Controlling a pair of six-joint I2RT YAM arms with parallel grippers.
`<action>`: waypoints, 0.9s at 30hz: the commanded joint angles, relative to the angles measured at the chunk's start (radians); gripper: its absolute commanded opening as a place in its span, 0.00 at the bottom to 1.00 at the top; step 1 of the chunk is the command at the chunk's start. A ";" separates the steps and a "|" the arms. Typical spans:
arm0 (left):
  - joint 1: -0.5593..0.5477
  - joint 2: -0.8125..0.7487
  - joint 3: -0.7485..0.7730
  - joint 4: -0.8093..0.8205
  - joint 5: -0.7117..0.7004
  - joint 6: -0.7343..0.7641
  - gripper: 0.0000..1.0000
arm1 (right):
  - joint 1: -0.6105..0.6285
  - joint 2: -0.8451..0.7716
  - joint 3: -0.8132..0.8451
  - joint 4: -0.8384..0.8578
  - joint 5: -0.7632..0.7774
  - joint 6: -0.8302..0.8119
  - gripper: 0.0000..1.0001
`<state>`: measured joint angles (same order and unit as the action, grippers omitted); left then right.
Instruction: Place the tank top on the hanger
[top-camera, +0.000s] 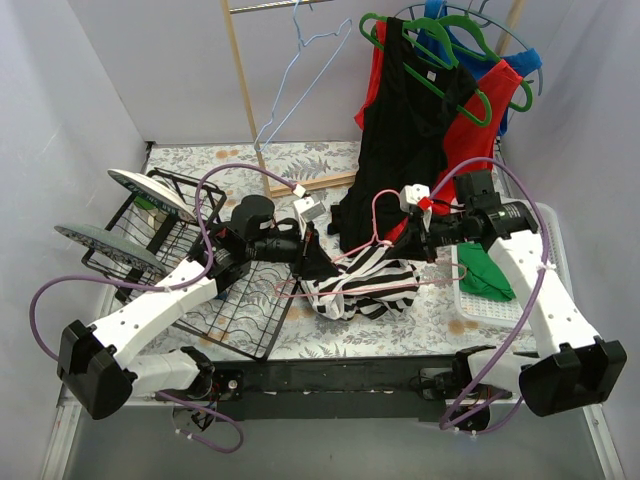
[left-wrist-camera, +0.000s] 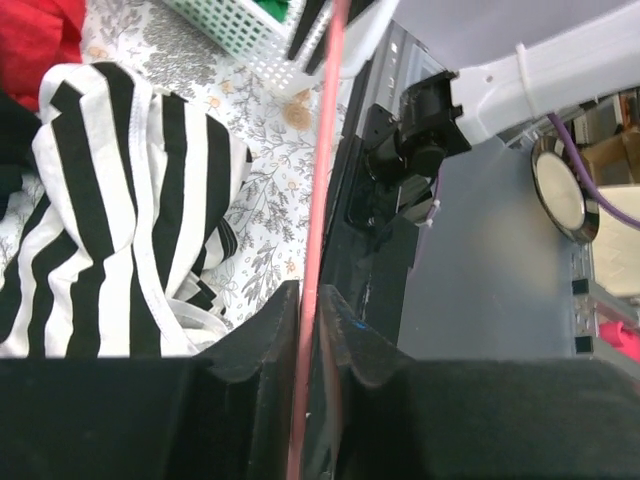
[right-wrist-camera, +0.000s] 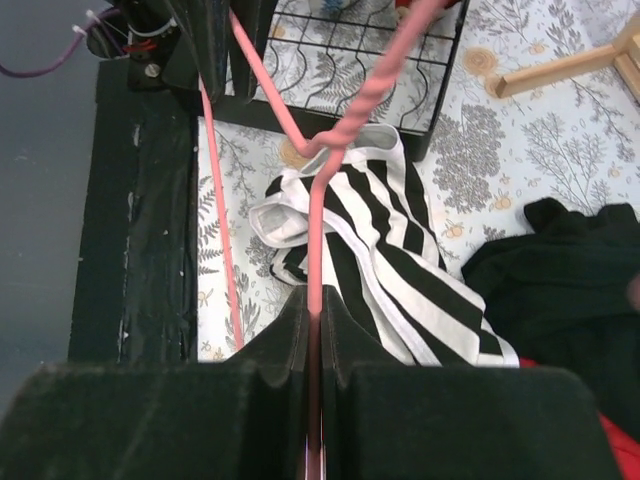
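The striped black-and-white tank top (top-camera: 362, 285) lies crumpled on the floral table, also in the left wrist view (left-wrist-camera: 120, 210) and the right wrist view (right-wrist-camera: 390, 250). The pale pink hanger (top-camera: 355, 290) is held over it by my right gripper. My left gripper (top-camera: 303, 252) is slightly open around the hanger's wire (left-wrist-camera: 318, 200) at its left end. My right gripper (top-camera: 425, 243) is shut on the hanger's wire (right-wrist-camera: 315, 230) below its twisted neck (right-wrist-camera: 365, 100), on the right side. The top lies below the hanger's wires.
A black wire rack (top-camera: 235, 310) lies at the left with plates (top-camera: 150, 192). A white basket (top-camera: 490, 300) with green cloth sits at the right. Black and red tops on green hangers (top-camera: 420, 110) hang behind, beside a light blue hanger (top-camera: 300, 70) and a wooden stand (top-camera: 245, 90).
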<state>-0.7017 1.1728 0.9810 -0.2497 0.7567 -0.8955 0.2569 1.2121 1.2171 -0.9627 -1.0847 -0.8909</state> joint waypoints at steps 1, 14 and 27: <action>0.001 -0.048 -0.022 0.059 -0.100 -0.023 0.26 | -0.007 -0.101 -0.010 0.027 0.184 0.047 0.01; 0.001 -0.079 -0.189 -0.098 -0.375 -0.129 0.64 | -0.159 -0.324 0.003 -0.016 0.490 0.040 0.01; -0.140 0.039 -0.144 -0.161 -0.632 -0.229 0.46 | -0.186 -0.439 -0.085 -0.123 0.514 0.024 0.01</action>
<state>-0.7856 1.1793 0.7681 -0.3767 0.2855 -1.1072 0.0776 0.8024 1.1412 -1.0496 -0.5804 -0.8646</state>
